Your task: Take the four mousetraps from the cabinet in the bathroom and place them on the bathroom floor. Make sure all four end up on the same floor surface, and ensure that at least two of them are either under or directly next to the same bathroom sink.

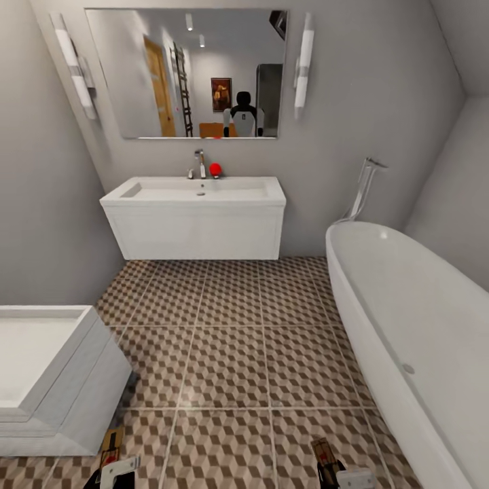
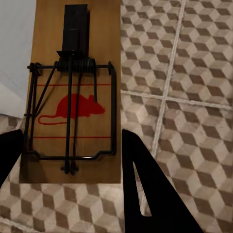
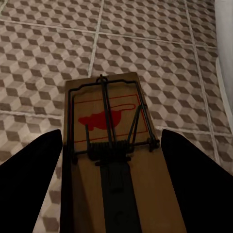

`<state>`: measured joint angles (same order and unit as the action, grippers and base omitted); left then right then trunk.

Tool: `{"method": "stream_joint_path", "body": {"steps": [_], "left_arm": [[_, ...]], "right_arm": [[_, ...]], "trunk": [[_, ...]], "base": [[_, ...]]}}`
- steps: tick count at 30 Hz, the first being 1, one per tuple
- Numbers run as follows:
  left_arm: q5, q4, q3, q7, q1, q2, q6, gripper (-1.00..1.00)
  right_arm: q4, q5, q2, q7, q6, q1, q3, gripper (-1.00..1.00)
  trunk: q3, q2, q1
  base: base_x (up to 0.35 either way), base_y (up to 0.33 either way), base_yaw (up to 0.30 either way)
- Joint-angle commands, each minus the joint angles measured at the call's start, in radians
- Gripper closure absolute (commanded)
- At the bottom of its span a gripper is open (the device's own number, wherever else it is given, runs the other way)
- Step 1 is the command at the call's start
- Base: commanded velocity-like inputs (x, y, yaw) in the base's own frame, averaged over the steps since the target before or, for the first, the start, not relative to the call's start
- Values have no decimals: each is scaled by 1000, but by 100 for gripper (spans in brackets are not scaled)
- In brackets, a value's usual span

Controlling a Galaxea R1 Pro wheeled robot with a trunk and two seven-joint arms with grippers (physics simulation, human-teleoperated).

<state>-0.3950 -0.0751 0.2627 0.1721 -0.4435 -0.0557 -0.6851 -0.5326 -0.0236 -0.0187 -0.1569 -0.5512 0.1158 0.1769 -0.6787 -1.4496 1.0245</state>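
The robot looks across the bathroom floor (image 1: pixel 231 353) with its brown and white cube tiles. At the far wall stands the bathroom sink (image 1: pixel 197 191) on its white box, under a big mirror (image 1: pixel 187 71). A white bathtub (image 1: pixel 414 319) curves along one side.

The left gripper (image 2: pixel 68 167) has a mousetrap (image 2: pixel 75 92) between its two dark fingers (image 2: pixel 145 194) – the wooden board with the red mouse picture sits right in the gap, and the fingers press close on both of its sides. In the head view this trap (image 1: pixel 110 448) is low down by a white unit (image 1: pixel 47 380).

The right gripper (image 3: pixel 114 174) has another mousetrap (image 3: pixel 119 160) in its gap too, but its fingers (image 3: pixel 29 179) stand a little apart from the board's sides, so I cannot tell if they grip it. This trap (image 1: pixel 324 460) hangs over the tiles near the bathtub.
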Motion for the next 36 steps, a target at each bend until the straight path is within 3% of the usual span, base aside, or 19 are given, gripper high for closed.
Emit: {"method": "stream_joint_path", "body": {"steps": [1,36], "left_arm": [[-1,-3,9,4,-1,1,-4,100],[-1,-3,7,4,-1,-1,-5,100]], "right_arm": [[0,-2,-1,-10,-1,1,7,100],[1,-2,-2,-10,-1,1,7,100]], "trunk": [[-1,0,1],[-1,0,1]], "base": [[317,5,0],[336,0,0]]}}
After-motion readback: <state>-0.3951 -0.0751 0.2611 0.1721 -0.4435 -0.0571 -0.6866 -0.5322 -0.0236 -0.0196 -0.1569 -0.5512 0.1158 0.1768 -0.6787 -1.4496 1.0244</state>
